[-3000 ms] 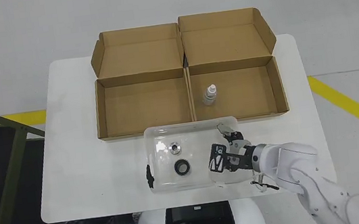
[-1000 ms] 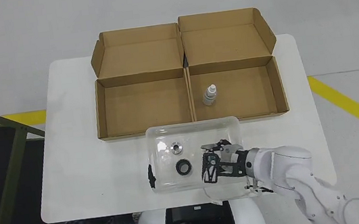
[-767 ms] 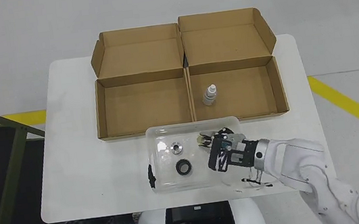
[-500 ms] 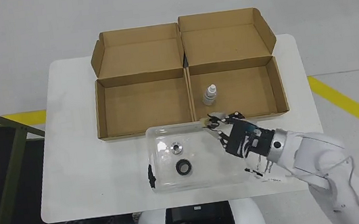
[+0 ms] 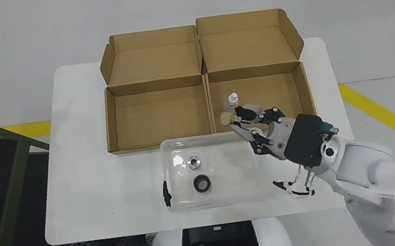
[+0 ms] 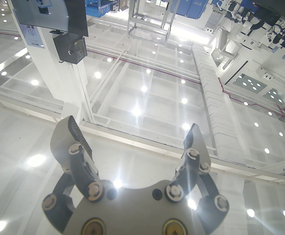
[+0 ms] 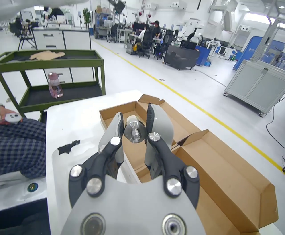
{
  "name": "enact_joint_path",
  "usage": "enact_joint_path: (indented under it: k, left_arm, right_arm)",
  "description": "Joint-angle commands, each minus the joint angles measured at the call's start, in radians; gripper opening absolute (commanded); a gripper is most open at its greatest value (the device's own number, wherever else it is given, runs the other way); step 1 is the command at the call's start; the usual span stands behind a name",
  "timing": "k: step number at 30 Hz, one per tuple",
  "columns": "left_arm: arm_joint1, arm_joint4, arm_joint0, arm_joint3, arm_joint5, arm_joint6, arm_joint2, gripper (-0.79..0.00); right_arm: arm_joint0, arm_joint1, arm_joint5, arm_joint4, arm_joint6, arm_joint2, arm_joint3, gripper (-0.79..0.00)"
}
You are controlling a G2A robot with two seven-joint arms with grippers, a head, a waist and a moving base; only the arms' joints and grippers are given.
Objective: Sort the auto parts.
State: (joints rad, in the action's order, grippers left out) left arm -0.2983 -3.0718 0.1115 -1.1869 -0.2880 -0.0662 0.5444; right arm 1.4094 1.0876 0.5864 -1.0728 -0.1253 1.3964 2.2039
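Observation:
My right gripper (image 5: 239, 117) (image 7: 133, 121) is shut on a small silver metal part (image 7: 134, 134), a round stepped cylinder. It hangs over the near edge of the right cardboard box (image 5: 284, 100) (image 7: 222, 160), just past the far right corner of the clear plastic tray (image 5: 254, 183). A white bottle (image 5: 233, 99) stands in that box, right beside the fingers. In the tray lie a silver disc (image 5: 193, 162) and a black ring (image 5: 202, 184). My left gripper (image 6: 131, 130) points up at the ceiling, open and holding nothing.
The left cardboard box (image 5: 158, 117) (image 7: 111, 115) has nothing in it; both boxes' lids stand open at the far side. A black scrap (image 5: 164, 195) (image 7: 66, 146) lies at the tray's left edge. Bare white table (image 5: 89, 152) spreads to the left.
My right gripper closed on the metal part in the tray, lifted it out and carried it toward the right box.

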Motion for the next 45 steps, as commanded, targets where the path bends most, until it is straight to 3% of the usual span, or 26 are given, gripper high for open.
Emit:
enact_joint_path:
  k: [1,8,23,45]
  left_arm:
    - [0.000,0.000,0.000,0.000,0.000,0.000,0.000,0.000]
    - [0.000,0.000,0.000,0.000,0.000,0.000,0.000,0.000]
    - [0.000,0.000,0.000,0.000,0.000,0.000,0.000,0.000]
    - [0.000,0.000,0.000,0.000,0.000,0.000,0.000,0.000]
  right_arm:
    - [0.004,0.002,-0.030,0.018,0.031,0.004,0.001,-0.785]
    - [0.011,0.007,-0.070,0.058,0.094,0.018,0.005,-0.785]
    - [0.013,0.009,-0.054,0.097,0.129,0.036,0.006,-0.785]
    - [0.007,0.006,-0.002,-0.006,0.022,-0.003,-0.150,-0.785]
